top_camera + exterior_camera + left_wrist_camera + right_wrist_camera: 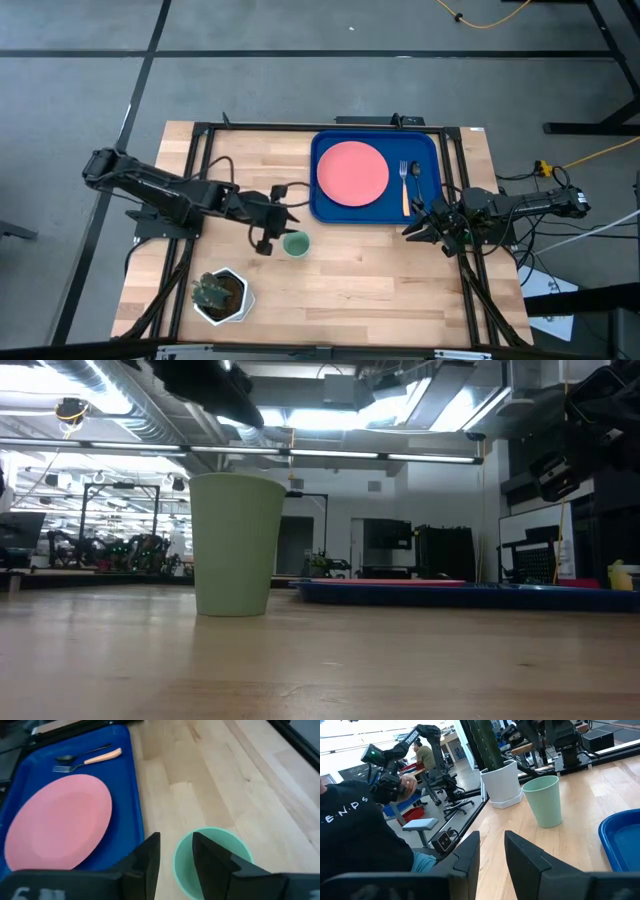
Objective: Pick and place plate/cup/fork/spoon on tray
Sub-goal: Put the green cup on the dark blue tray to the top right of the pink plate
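The pale green cup (296,243) stands upright on its base on the wooden table, near the tray's near left corner; it also shows in the low view (235,545). My left gripper (274,240) hovers above the cup's left rim (178,862), fingers a little apart and touching nothing. The blue tray (325,205) holds the coral-pink plate (352,173), the tan-handled fork (405,188) and the dark spoon (414,172). My right gripper (422,228) is open and empty, by the tray's near right corner.
A white pot with a cactus (220,293) stands at the table's near left. A black frame (200,180) runs around the table's sides. A person in a dark shirt (355,835) shows beyond the table in the right wrist view. Bare wood lies near the front edge (380,290).
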`<state>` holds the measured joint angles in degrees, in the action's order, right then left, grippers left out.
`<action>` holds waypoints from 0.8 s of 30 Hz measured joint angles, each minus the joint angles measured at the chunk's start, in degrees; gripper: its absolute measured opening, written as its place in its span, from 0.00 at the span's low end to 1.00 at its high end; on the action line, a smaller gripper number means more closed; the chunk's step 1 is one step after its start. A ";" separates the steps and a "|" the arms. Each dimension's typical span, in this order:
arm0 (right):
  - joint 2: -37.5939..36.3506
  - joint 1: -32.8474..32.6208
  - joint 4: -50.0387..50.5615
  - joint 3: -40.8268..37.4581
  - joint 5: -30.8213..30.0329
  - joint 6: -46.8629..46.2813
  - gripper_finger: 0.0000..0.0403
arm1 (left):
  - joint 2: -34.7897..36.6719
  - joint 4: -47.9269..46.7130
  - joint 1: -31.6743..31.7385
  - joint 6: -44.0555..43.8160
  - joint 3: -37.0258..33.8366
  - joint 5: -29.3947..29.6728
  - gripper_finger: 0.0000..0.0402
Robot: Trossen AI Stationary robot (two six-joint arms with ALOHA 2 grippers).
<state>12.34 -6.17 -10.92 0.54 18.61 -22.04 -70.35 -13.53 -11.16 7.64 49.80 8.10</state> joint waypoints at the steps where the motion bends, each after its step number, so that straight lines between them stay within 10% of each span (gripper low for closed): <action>1: 0.00 0.00 0.01 0.00 -0.06 0.04 0.24 | 0.58 -0.44 0.02 0.14 0.00 0.01 0.27; 24: -0.02 -0.02 -4.37 0.02 -4.04 -3.15 0.24 | -6.04 -1.68 3.53 -10.63 0.16 -5.27 0.26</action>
<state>12.32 -6.20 -15.29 0.56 14.57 -25.19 -76.39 -15.20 -7.63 -2.98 49.96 2.84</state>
